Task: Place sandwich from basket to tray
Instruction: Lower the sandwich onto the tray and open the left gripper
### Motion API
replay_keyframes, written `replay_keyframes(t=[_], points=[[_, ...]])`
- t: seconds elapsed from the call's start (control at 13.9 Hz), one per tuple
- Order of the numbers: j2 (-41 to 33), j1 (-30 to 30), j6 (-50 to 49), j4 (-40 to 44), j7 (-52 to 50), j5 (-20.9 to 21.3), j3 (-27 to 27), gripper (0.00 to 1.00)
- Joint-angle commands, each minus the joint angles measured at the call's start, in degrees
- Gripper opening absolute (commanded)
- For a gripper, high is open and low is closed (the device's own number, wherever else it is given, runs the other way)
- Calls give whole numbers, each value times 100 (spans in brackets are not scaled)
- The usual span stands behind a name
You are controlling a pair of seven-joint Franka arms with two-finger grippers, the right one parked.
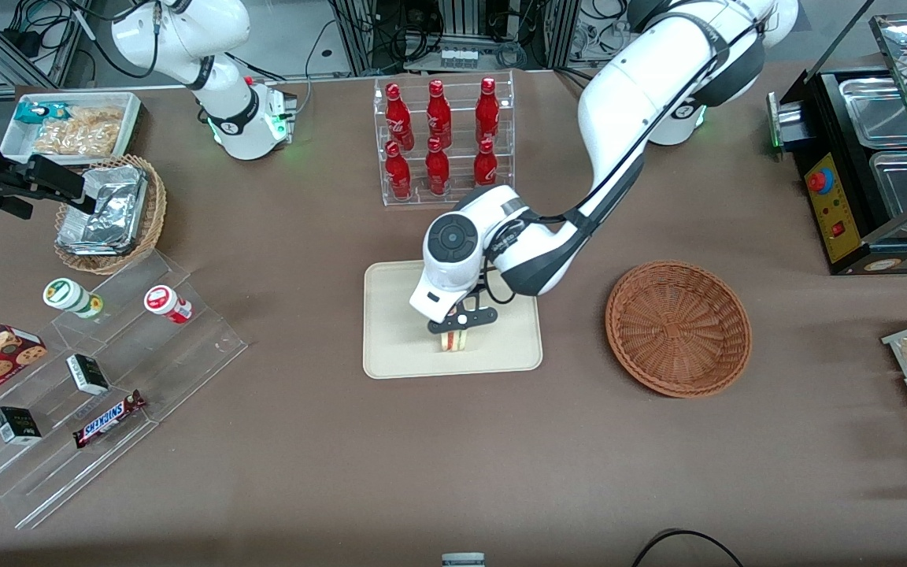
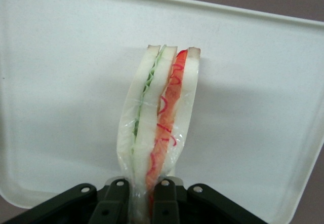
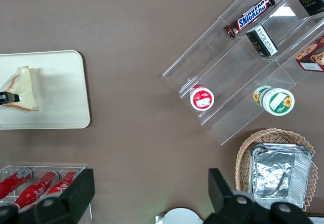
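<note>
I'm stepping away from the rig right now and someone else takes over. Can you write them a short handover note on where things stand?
Gripper: shut on the sandwich, held over the tray, low above its surface.
Basket: empty, on the table toward the working arm's end, beside the tray.
Done: sandwich gripped and at the tray.
Left: whether the sandwich already touches the tray is unclear; lower if needed, open the fingers, lift the arm away.
</note>
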Motion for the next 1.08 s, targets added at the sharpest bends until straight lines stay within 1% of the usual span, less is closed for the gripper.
replay_keyframes(t=[0.0,0.07,0.14,0.22,0.43,0.65,0.79,1.01], points=[[191,-149,-104,289,-125,193,57,7],[200,-149,-104,280,-143,184,57,13],[209,-149,-104,280,-160,175,57,48],[183,-149,-104,280,-221,140,49,99],[69,-87,-122,298,-266,140,49,100],[-282,-96,-262,280,-275,184,57,100],[-572,-70,-507,289,-301,131,57,100],[-1300,289,-780,-52,-178,132,49,100]])
